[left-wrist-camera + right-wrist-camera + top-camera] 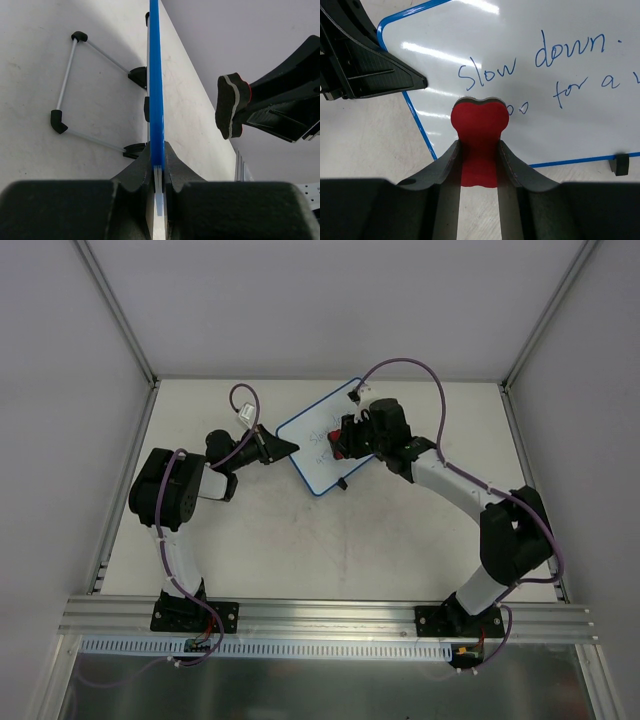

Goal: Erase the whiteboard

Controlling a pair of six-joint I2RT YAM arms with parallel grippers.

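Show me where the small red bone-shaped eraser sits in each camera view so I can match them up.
Top external: small red bone-shaped eraser near centre, over the board's right part.
Left wrist: right of middle, seen edge-on.
Right wrist: centre, clamped in the right gripper.
Shared landmark: the blue rim of the flat white rectangular whiteboard.

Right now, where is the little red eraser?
The eraser is in the right claw, by the whiteboard, just under the word Slow in the right wrist view.
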